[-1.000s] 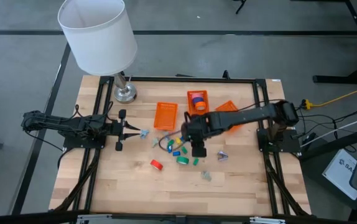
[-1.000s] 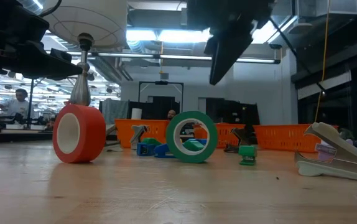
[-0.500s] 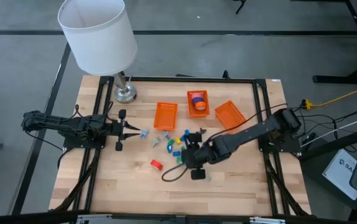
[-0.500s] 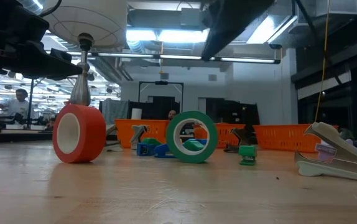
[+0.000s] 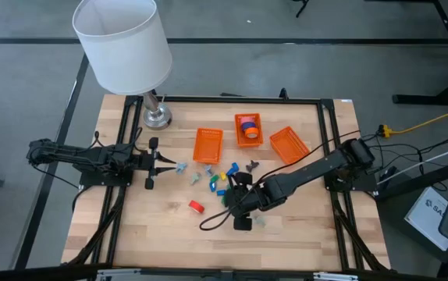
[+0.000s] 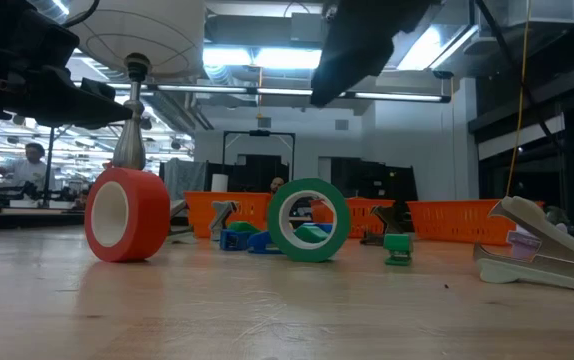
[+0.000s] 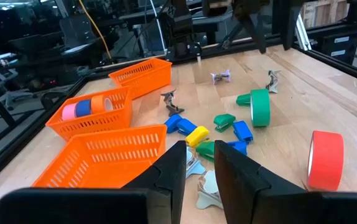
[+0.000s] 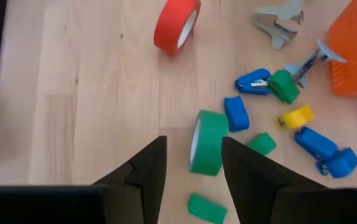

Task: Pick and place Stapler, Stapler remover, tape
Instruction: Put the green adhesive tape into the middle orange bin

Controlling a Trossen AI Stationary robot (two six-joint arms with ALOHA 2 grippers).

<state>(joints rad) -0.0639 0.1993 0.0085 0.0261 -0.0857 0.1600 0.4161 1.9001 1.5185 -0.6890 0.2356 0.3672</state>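
High view: pale wooden plank worktop (image 5: 130, 234) in a black frame; a white drum-shaded lamp (image 5: 122, 43) on a round metal base at the far left corner.
Baskets: three orange plastic mesh baskets (image 5: 208, 144) in a row across the far middle; the middle one holds rolls of tape.
Left gripper (image 5: 179, 167): at the left-middle of the worktop, jaws part open and empty, short of a small pale grey metal piece (image 5: 182, 167).
Right gripper (image 5: 241, 209): arm reaching in from the right, held over the green tape roll at the centre of the clutter.
Low view: red tape roll (image 6: 127, 214) standing on edge at the left, smooth and ring-shaped; green tape roll (image 6: 309, 219) upright on edge near the middle, apart from the red one.
Stapler (image 6: 536, 252) remover: pale, hinged open like a wedge, lying at the right on the wood.
Left wrist view: left jaws narrowly parted and empty, short of the grey pieces; blue, yellow and green blocky pieces (image 7: 197, 134) just beyond; pink, blue and orange rolls (image 7: 87, 108) side by side in a basket.
Right wrist view: right jaws spread, with the green tape roll showing in the gap between them, no contact visible; red roll farther off; blue, green and yellow blocks scattered beside the green roll.
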